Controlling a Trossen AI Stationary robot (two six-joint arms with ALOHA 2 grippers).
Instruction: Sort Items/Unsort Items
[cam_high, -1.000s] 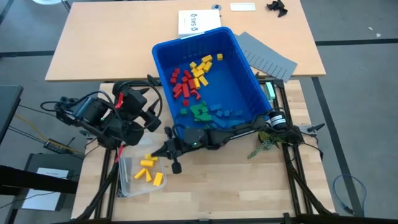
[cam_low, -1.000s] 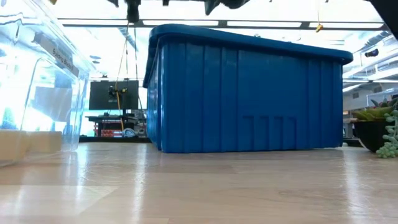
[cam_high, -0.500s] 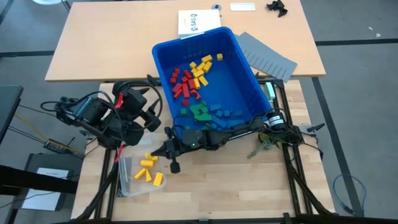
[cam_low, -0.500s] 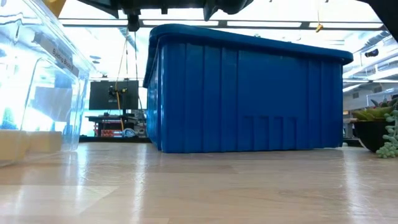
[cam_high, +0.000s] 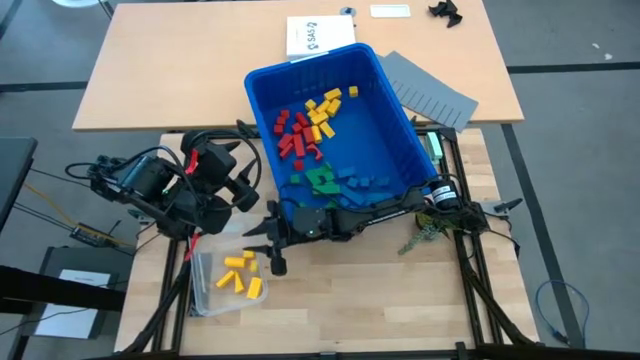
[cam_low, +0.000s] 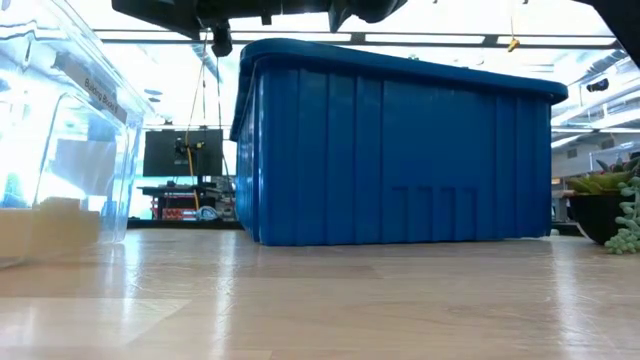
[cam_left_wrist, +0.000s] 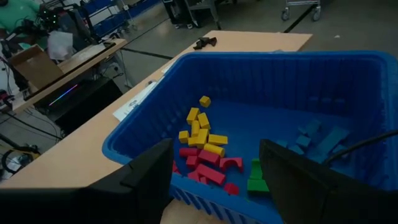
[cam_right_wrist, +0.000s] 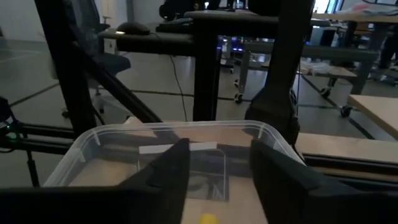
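Red, yellow, green and blue blocks (cam_high: 310, 140) lie on the floor of the blue bin (cam_high: 262, 105), also seen in the left wrist view (cam_left_wrist: 205, 140). Several yellow blocks (cam_high: 240, 270) lie in a clear plastic container (cam_high: 205, 295) at the near left. My right gripper (cam_high: 263, 248) reaches level from the right and stands open over that container's far right corner, holding nothing. In its wrist view (cam_right_wrist: 217, 180) a yellow block (cam_right_wrist: 208, 219) shows below the gap, inside the container. My left gripper (cam_left_wrist: 214, 186) hangs open, raised left of the bin and pointing at it.
Grey slotted divider sheets (cam_high: 430, 88) lean at the bin's far right corner. A white paper (cam_high: 318, 35) and a small black object (cam_high: 445, 12) lie on the far table. A small plant (cam_high: 425, 235) stands at the near right. Bare wooden table lies in front of the bin (cam_low: 400, 160).
My right gripper has opened over the clear container without shifting place. The yellow block that showed at its fingers in the low view has dropped from there into the container. My left arm has kept still.
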